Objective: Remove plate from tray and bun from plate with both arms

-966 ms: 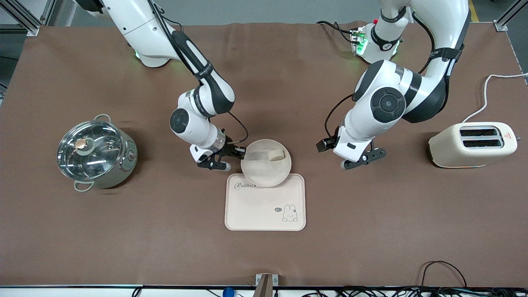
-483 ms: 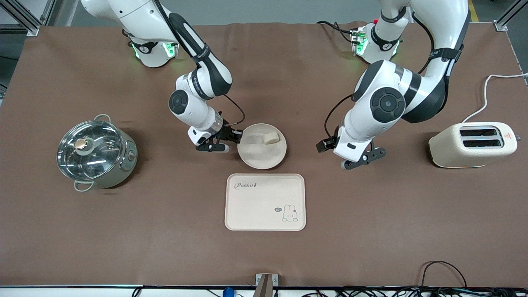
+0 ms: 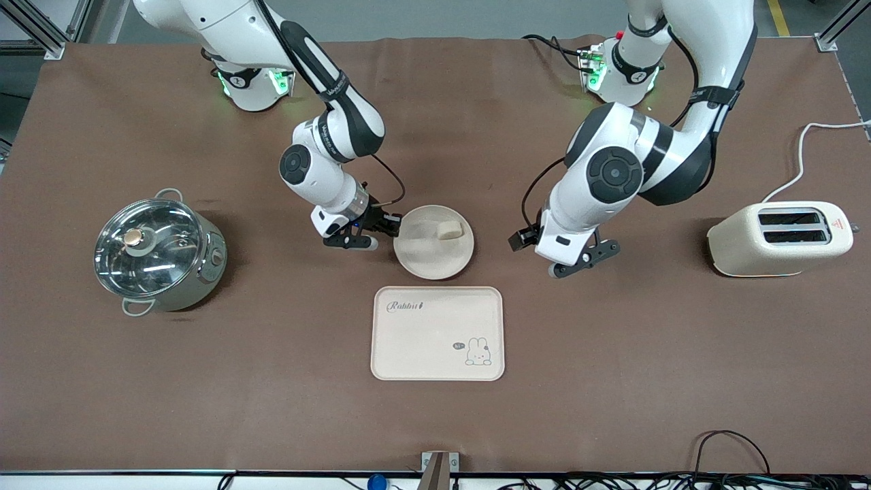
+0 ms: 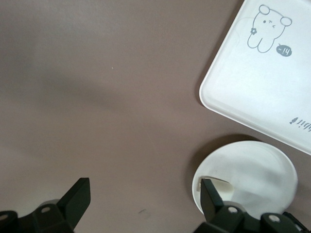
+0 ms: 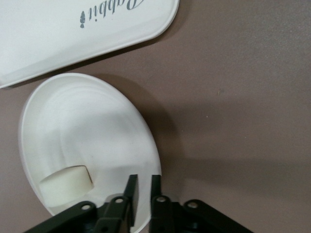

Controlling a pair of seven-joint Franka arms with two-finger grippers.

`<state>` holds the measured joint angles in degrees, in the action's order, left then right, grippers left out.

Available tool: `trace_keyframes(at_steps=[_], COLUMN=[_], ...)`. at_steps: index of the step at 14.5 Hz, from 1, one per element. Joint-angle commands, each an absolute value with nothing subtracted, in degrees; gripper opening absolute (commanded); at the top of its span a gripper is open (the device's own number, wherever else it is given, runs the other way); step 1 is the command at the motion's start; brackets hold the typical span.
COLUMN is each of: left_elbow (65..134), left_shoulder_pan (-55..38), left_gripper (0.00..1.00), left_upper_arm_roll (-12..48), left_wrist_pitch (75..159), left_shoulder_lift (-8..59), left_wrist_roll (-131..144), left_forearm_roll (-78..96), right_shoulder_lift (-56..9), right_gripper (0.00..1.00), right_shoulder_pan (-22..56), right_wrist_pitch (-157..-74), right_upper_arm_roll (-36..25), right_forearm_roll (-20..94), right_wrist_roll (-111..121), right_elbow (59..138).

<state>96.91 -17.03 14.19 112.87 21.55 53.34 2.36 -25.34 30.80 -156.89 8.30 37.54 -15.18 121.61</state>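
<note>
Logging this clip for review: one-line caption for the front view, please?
Plate with bun sits on the table off the tray; right pincer at its rim, left pincer open nearby.

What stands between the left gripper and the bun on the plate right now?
Nothing visible does. The left gripper hangs open over bare tablecloth beside the plate, toward the left arm's end. The bun lies uncovered on that side of the plate; the right gripper is at the plate's rim on the right arm's side.
</note>
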Motion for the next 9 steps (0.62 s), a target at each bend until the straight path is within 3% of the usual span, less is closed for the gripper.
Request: trace_keyframes(at_steps=[1,6,9], left_elbow=[97.21,97.21,97.21], left_shoulder_pan=[-18.19,-19.86,-21.27], left_gripper=[1.0,1.0,1.0], left_upper_arm_roll=[14.15,14.15,14.15], left_wrist_pitch=[114.43,116.54,118.29], left_shoulder_lift=[22.06,23.9,25.04], left_wrist_roll=[56.33,61.95,65.55], left_forearm_roll=[2.11,2.11,2.11], right_shoulder_lift=[-25.31,-22.42,-16.89], right_gripper=[1.0,1.0,1.0], right_shoulder_pan=[30.41,22.43,17.33], right_wrist_pitch=[-157.15,-152.86,-138.93], right_upper_arm_roll=[8.53,8.35,6.86], right_forearm_roll=[39.64,39.29,37.63], right_wrist_roll=[-13.89,-12.66,-9.5], right_elbow=[122.08,121.38,118.58])
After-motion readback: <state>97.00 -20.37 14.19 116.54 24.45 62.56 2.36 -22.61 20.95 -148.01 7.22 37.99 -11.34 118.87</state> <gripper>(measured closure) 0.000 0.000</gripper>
